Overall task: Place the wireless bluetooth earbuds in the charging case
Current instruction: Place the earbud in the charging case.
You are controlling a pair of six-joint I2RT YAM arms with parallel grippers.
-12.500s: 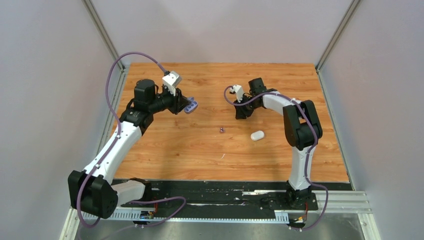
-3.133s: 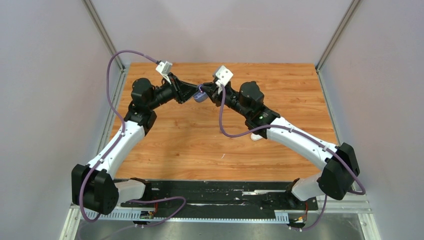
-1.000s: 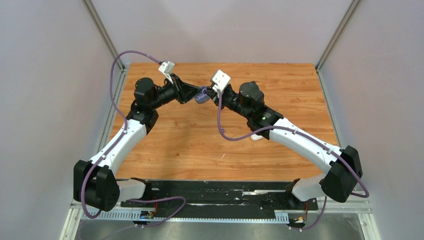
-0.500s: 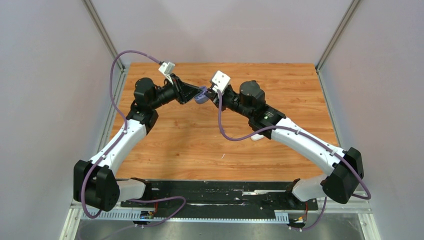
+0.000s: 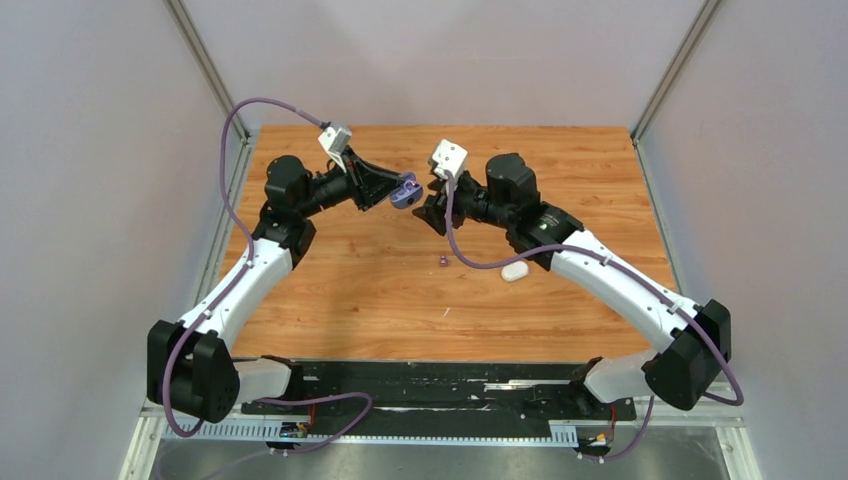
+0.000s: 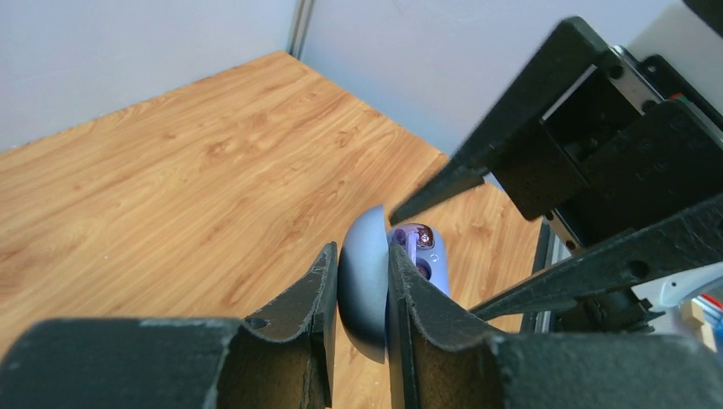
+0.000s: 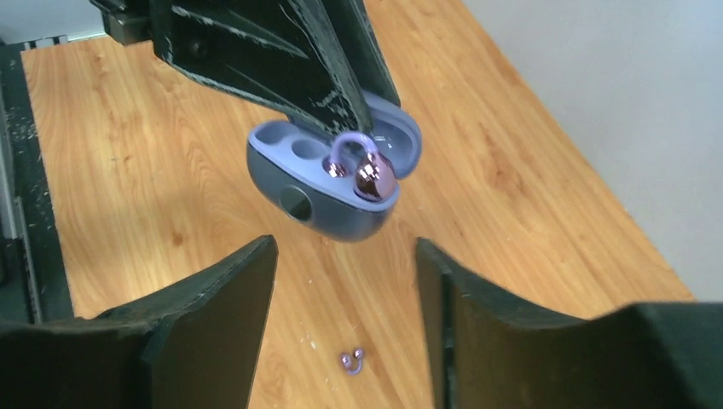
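Note:
My left gripper point(image 5: 398, 190) is shut on the lid of an open blue-purple charging case point(image 5: 406, 191), held in the air above the far middle of the table. In the right wrist view the case point(image 7: 328, 183) has one glossy purple earbud point(image 7: 372, 176) resting in a well, its loop sticking up, and the wells beside it are empty. My right gripper point(image 5: 431, 214) hangs open and empty just right of the case. Another purple earbud point(image 5: 443, 261) lies on the wood and shows between my right fingers point(image 7: 213, 290) as the loose earbud point(image 7: 350, 361). The left wrist view shows the case point(image 6: 362, 285) clamped edgewise.
A closed white oval case point(image 5: 514, 271) lies on the wooden table point(image 5: 330, 300) beside my right forearm. Grey walls close in the table at the back and on both sides.
My right gripper has opened and drawn back to the right, away from the case, leaving the purple earbud in it. The loose earbud and white case are now uncovered. The left arm barely moved.

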